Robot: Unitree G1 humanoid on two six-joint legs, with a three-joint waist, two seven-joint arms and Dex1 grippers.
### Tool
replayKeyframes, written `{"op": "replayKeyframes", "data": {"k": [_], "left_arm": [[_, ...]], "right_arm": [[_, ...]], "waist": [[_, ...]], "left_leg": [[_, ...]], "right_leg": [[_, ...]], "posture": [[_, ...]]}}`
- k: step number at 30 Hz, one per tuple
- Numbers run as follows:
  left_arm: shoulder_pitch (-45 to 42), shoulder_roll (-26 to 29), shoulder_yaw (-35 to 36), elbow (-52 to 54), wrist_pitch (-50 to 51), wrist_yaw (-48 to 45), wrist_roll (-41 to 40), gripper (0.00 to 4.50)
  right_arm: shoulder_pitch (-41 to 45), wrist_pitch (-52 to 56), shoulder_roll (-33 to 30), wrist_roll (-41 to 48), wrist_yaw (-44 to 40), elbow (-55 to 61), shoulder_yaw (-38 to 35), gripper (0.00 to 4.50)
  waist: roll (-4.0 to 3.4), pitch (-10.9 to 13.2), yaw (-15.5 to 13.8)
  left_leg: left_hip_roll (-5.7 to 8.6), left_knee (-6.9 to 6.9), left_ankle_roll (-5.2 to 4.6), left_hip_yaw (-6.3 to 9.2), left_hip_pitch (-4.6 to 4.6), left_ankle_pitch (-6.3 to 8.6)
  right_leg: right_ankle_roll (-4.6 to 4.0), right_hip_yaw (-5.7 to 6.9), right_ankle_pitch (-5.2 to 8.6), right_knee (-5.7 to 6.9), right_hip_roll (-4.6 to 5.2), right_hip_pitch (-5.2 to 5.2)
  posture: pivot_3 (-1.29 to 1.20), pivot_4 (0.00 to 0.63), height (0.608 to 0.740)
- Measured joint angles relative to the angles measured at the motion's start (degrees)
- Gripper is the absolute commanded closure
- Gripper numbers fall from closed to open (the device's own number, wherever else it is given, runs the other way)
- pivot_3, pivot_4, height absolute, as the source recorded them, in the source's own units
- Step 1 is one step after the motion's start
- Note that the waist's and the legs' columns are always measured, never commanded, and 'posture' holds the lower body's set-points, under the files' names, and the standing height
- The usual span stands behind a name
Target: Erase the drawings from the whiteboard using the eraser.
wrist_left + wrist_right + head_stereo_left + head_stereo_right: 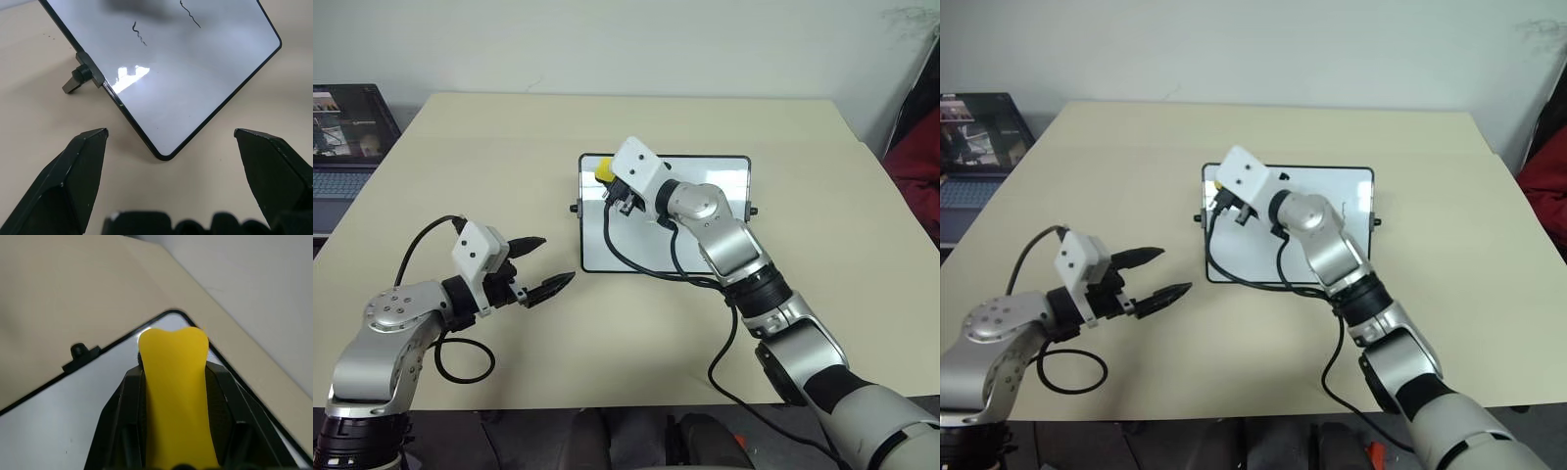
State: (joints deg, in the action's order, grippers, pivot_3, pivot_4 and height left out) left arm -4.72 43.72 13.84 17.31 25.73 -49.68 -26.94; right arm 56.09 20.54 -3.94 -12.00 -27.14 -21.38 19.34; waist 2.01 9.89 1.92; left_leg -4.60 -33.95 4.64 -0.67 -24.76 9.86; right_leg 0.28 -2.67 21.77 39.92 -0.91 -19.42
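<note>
**Eraser in hand, strokes still on the board**

The right gripper (173, 382) is clenched on the small yellow sponge eraser (174, 396), which is squeezed between its black fingers and sits over the far left corner of the glossy white, black-framed whiteboard (715, 211) lying on the beige table (460, 157). The thin black squiggly drawings (138, 34) are not wiped yet; two strokes show in the left wrist view. The left gripper (538, 264) is released, its jaws wide apart, just beside the board's near left corner. I judge the erasing itself is mostly still to do.
</note>
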Motion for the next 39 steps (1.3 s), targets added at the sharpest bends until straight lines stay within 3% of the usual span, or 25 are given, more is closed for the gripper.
{"op": "replayKeyframes", "data": {"k": [7,20,24,29,34,39], "left_arm": [[-0.2,0.0,-0.1,-0.1,0.0,-1.0,0.0,0.00],[-0.7,0.0,-0.3,-0.2,0.0,-1.2,0.0,0.00],[-1.0,0.0,-0.7,-0.4,0.0,-1.2,0.0,0.00],[-1.1,0.0,-0.7,-1.0,0.0,-1.2,0.0,0.00],[-1.1,0.0,-0.7,-1.0,0.0,-1.2,0.0,0.00],[-1.2,0.0,-0.7,-1.0,0.0,-1.2,0.0,0.00]], "right_arm": [[0.8,-5.9,0.6,-2.0,1.1,-7.1,1.9,3.23],[-5.3,-6.6,0.7,-2.6,-3.9,-5.8,5.2,3.23],[-5.5,-2.4,0.7,-2.0,-5.5,-2.1,4.5,3.23],[-3.7,2.7,0.7,0.1,-6.2,3.4,1.5,3.23],[1.5,0.6,1.2,0.3,-2.5,0.9,-1.4,3.23],[0.7,-3.3,2.1,-0.5,-1.0,-5.3,0.2,3.23]], "waist": [[0.03,0.0,0.1],[0.12,-0.1,0.2],[0.10,0.0,0.0],[0.09,0.0,-0.1],[0.10,0.0,0.0],[0.09,0.0,0.0]], "left_leg": [[-0.02,-0.01,0.00,0.00,0.07,0.00],[-0.02,-0.03,-0.03,0.04,0.98,-0.02],[-0.04,-0.03,-0.06,0.12,0.86,-0.04],[-0.03,-0.03,-0.04,0.10,-0.06,-0.05],[-0.04,0.05,0.01,0.02,-0.09,-0.01],[-0.03,0.02,0.00,-0.02,-0.06,-0.01]], "right_leg": [[0.00,0.05,0.00,0.12,-0.01,0.04],[0.00,0.07,0.00,0.14,0.00,0.61],[0.00,0.03,-0.01,0.14,0.01,0.48],[-0.01,0.05,-0.02,0.19,0.00,-0.14],[-0.01,0.00,-0.01,0.00,0.00,-0.17],[-0.01,-0.05,-0.01,0.05,0.00,-0.17]], "posture": [[0.00,0.150,0.740],[0.00,0.150,0.740],[0.00,0.150,0.740],[0.00,0.150,0.740],[0.00,0.150,0.740],[0.00,0.150,0.740]]}}
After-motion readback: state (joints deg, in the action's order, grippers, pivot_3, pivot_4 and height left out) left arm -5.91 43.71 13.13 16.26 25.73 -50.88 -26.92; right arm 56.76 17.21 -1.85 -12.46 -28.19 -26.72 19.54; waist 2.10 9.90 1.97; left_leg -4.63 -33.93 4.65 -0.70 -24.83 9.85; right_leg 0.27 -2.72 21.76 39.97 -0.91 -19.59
